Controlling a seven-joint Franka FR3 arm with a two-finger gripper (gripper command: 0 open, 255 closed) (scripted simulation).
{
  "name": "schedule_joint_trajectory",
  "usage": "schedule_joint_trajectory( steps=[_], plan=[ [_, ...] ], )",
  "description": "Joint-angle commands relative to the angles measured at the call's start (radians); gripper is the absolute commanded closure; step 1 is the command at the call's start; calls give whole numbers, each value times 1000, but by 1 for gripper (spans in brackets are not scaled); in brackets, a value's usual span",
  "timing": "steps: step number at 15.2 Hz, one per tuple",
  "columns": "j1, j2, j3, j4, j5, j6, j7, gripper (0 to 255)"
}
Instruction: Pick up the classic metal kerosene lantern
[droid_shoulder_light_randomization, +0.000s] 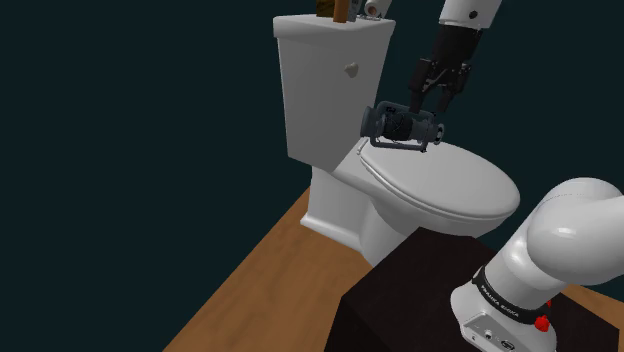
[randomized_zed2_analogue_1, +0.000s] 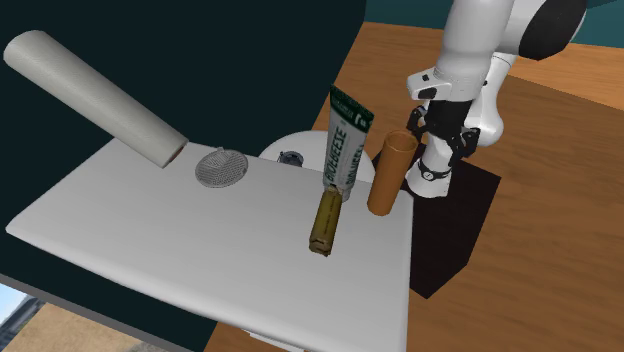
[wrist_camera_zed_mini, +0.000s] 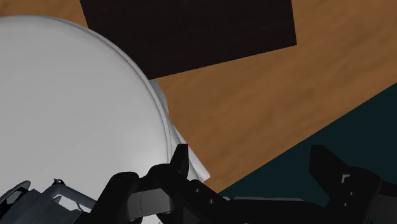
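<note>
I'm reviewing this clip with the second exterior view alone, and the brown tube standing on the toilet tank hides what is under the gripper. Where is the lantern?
Observer: In the shoulder view the lantern lies on its side over the back of the closed toilet lid, just in front of the tank.
Operator: Has the gripper closed on it?
Observer: The gripper hangs above the lantern's end toward the shoulder view's right. In the wrist view its fingers stand apart, with wooden floor showing between their tips.
</note>
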Motion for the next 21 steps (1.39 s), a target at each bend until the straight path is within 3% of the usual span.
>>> schedule_joint_trajectory(
  steps=[1,12,17,21],
  plan=[
    [0,0,0,0,0,0,0,0],
    [-9,153,-292,44,-133,122,-467,0],
    [13,296,-425,134,-135,178,-688,0],
    [39,442,-530,235,-92,211,-876,0]
  ],
)
